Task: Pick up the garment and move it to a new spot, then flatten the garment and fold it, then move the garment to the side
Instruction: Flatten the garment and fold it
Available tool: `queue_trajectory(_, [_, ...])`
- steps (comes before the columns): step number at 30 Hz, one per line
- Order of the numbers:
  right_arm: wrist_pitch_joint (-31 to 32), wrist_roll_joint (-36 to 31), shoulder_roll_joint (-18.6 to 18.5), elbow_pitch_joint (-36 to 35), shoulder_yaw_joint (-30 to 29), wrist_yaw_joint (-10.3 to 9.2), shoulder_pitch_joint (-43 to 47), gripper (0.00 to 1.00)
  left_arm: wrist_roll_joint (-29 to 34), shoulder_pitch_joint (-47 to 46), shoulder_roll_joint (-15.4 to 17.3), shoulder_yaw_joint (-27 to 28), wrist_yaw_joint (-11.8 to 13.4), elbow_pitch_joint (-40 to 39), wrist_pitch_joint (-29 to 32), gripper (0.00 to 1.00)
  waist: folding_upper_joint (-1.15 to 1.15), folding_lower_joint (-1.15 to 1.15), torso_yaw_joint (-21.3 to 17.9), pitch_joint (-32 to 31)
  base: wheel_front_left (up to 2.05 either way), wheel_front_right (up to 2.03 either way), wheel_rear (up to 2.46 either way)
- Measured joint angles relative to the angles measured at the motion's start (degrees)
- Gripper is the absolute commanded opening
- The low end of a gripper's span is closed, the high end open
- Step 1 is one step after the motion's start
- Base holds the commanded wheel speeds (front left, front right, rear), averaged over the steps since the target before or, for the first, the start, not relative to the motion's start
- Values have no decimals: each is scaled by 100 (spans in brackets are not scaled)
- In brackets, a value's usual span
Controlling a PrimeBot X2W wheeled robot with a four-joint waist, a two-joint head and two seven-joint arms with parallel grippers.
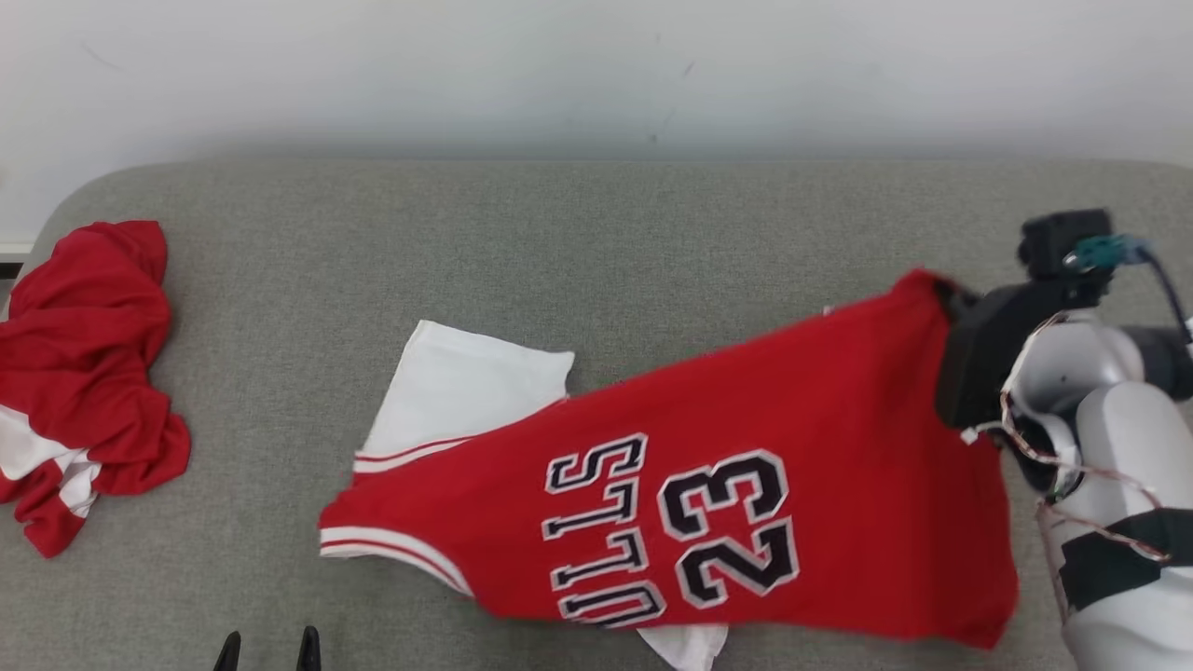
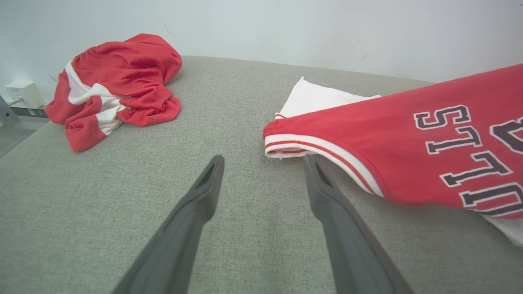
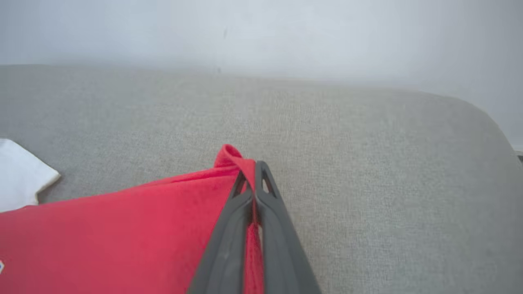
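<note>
The garment (image 1: 746, 466) is a red jersey with "23" and dark lettering, spread across the grey cushion and lifted at its far right corner. My right gripper (image 1: 943, 291) is shut on that corner. In the right wrist view the red cloth (image 3: 122, 232) is pinched between the closed fingers of the right gripper (image 3: 253, 170), with a fold sticking out past the tips. My left gripper (image 1: 267, 648) is at the bottom left, open and empty. In the left wrist view the left gripper (image 2: 263, 163) sits just short of the jersey's white-trimmed armhole (image 2: 286, 145).
A white cloth (image 1: 457, 391) lies under the jersey, showing at its upper left and bottom edge. A crumpled red and white garment (image 1: 84, 373) lies at the cushion's left end. The grey cushion (image 1: 606, 242) ends at a pale wall behind.
</note>
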Motion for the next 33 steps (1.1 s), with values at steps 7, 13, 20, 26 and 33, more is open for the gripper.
queue_trajectory(7, [-879, 226, 301, -47, -838, 0, -96, 0, 80, 13, -44, -5, 0, -15, 0, 100, 0, 0, -28, -65, 0, 0, 0])
queue_trajectory(13, [-489, 277, 492, 352, -1970, 0, 914, 0, 109, 69, -116, 11, 0, -33, 0, 100, 0, -1, -60, -152, 0, 0, 0])
queue_trajectory(20, [-115, 254, 789, 463, -2419, 0, 1472, 0, 154, 148, -152, 46, 0, -87, 0, 100, 0, -1, -219, -215, 0, 0, 0])
queue_trajectory(26, [75, 123, 822, 436, -2317, 0, 1675, 100, 187, 155, -158, 22, 0, -110, 0, 100, 0, -1, -319, -287, 0, 0, 0])
queue_trajectory(33, [-311, -368, 722, -70, -2345, 0, 2007, 100, 199, 250, -177, 10, 0, -87, 0, 100, 0, -1, -334, -456, 0, 0, 0])
